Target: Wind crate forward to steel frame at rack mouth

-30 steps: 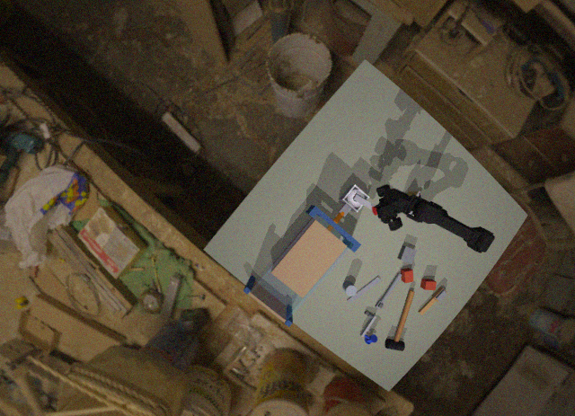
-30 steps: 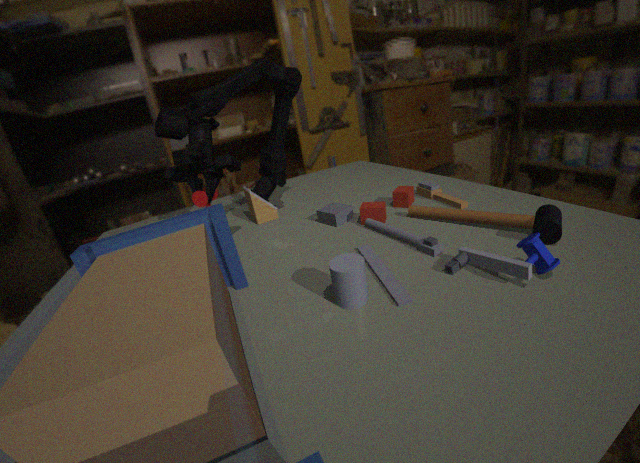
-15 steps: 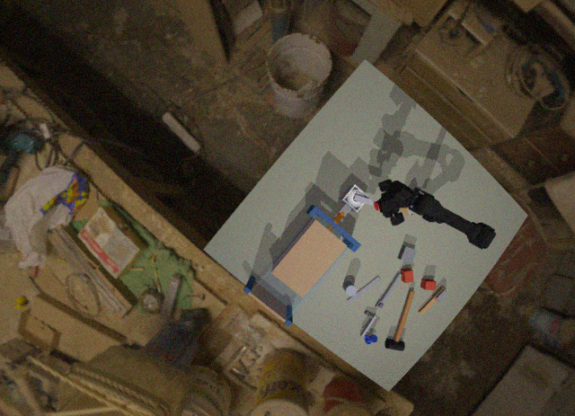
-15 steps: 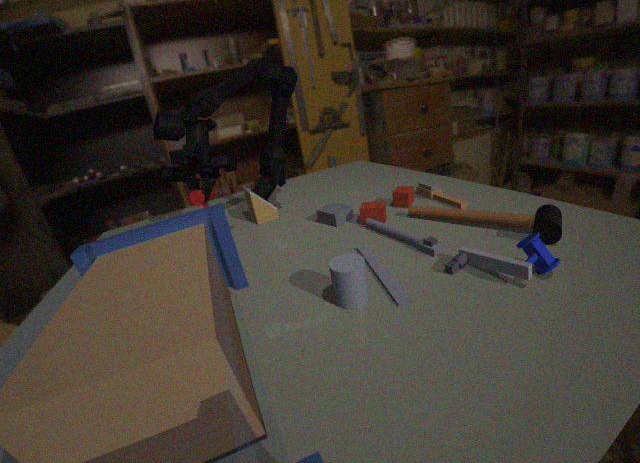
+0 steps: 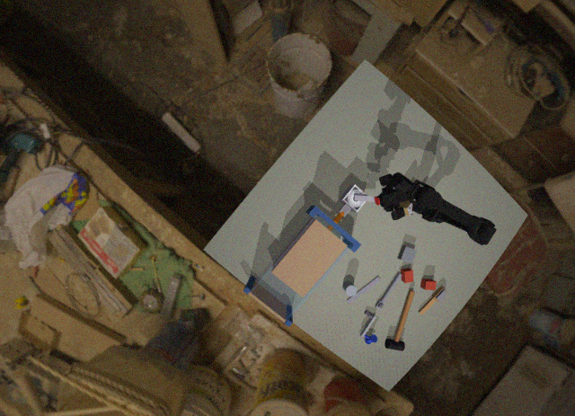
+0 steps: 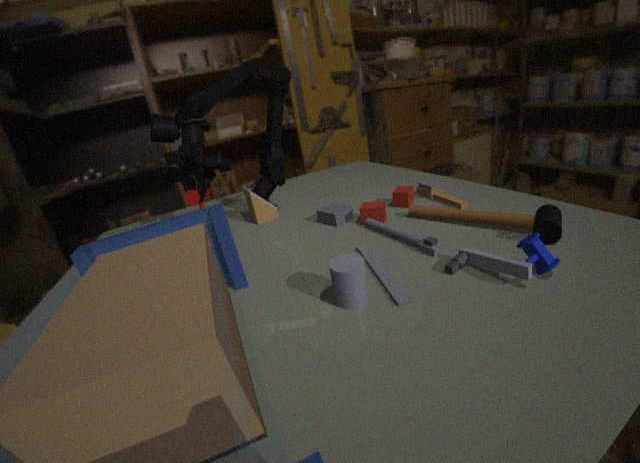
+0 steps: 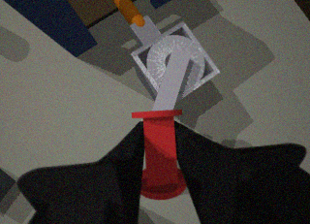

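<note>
Seen from above, the desk (image 5: 446,170) (image 6: 439,334) lay like a diamond, its corners at the top, right, bottom and left of the view. The black arm (image 5: 446,209) (image 6: 276,112) reached inward from near the right corner. Its claw (image 5: 381,199) (image 6: 201,193) (image 7: 156,124) was partly closed, the fingers pressed to both sides of the red grip of the winch handle (image 5: 367,198) (image 6: 192,197) (image 7: 171,85). The handle's pale bar stretched from the grip to the top of the square winch (image 5: 355,186) (image 7: 156,64), which stood inward from the upper-left edge, between the top and left corners.

An orange piece (image 5: 339,216) (image 7: 128,10) lay between the winch and the blue frame (image 5: 334,226) (image 6: 155,232) at the rack's mouth. Behind that frame, the tan crate (image 5: 310,258) (image 6: 139,318) sat inside the clear-panelled cubby, which ran back to the lower-left edge, close to the left corner. The crate looked flat, its front near the frame; whether they touched could not be told.

Toward the lower-right edge lay a black-headed mallet (image 5: 404,316) (image 6: 475,217), two red blocks (image 5: 407,275) (image 6: 372,211) and a tool with a blue knob (image 5: 370,339) (image 6: 537,253). A grey cylinder (image 5: 350,289) (image 6: 348,281) stood upright between the crate and these tools.
</note>
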You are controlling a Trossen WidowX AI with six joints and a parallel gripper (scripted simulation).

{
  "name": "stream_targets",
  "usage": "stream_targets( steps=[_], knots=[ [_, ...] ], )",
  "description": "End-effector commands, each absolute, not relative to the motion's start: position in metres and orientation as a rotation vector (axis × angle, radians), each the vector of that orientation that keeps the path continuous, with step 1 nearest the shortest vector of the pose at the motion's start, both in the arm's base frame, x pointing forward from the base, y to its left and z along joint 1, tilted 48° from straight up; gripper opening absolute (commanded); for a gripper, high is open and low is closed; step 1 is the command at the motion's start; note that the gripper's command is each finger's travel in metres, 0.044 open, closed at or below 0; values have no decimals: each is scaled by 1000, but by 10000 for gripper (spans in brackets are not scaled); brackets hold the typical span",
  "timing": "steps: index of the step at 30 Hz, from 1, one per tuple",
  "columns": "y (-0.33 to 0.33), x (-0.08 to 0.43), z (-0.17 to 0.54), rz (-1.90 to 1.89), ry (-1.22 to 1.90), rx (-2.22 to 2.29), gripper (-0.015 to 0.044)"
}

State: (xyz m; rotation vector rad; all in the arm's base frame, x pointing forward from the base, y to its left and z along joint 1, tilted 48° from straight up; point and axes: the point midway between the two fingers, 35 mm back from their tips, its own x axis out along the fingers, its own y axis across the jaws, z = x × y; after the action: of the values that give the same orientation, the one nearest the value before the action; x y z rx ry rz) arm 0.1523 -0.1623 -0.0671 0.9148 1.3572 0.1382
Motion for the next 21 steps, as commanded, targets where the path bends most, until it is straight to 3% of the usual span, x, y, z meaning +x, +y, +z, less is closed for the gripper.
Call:
stream_targets(
  steps=[1, 21],
  knots=[
    [-171, 141, -77, 120, 1394, 893, 0],
    [-191, 128, -94, 118, 1395, 891, 0]
  ],
)
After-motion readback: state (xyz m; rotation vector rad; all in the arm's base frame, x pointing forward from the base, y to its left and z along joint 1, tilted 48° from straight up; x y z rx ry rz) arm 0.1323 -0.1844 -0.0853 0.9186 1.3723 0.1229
